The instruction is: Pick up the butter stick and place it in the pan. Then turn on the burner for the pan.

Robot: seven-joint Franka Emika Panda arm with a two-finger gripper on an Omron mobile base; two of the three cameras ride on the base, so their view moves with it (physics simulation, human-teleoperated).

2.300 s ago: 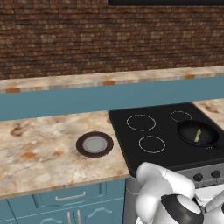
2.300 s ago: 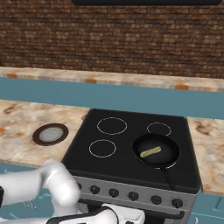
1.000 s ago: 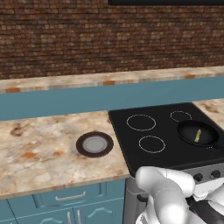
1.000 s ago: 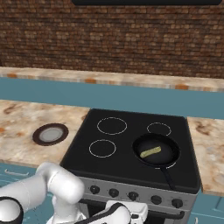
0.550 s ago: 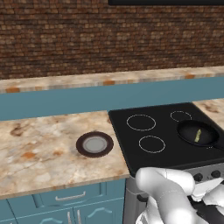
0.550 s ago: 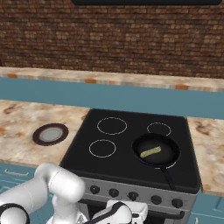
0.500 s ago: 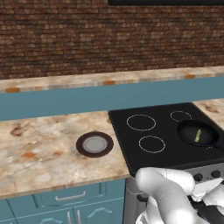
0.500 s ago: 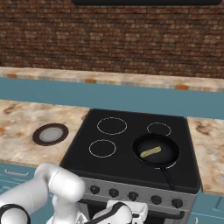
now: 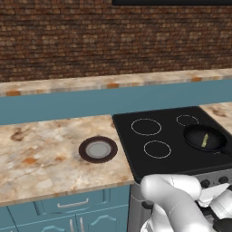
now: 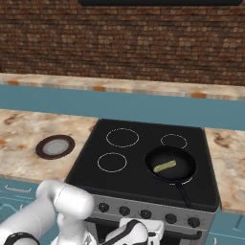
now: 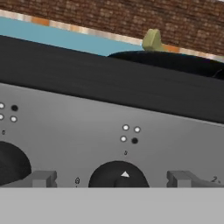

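- Butter stick (image 10: 165, 166) already lies in the pan (image 10: 170, 164) on the stove's front right burner — placement looks done, the burner step is left.
- Gripper (image 11: 116, 183) is low in front of the stove's control panel (image 11: 65, 131), fingers spread wide, nothing gripped yet. Fingertips (image 11: 43, 178) sit on either side of a black knob (image 11: 117, 175) — straddling it, contact not confirmed.
- Key relation: the knob lies dead ahead of the gripper, centred between the tips, with its white pointer mark facing up toward a small four-dot burner diagram (image 11: 130, 134) just above it.
- That diagram has its lower right dot dark — my read is that it maps to the front right ring, i.e. the pan's burner.
- From the hand, pan and butter are above and beyond the panel edge, slightly to the right; the butter's end pokes over the pan rim.
- A second knob (image 11: 11, 162) sits off to the gripper's left, not in the jaws' line.
- Next move, as I judge it: close on the centred knob, then rotate. Risk — the tips slip on the round knob if the squeeze is off-centre.
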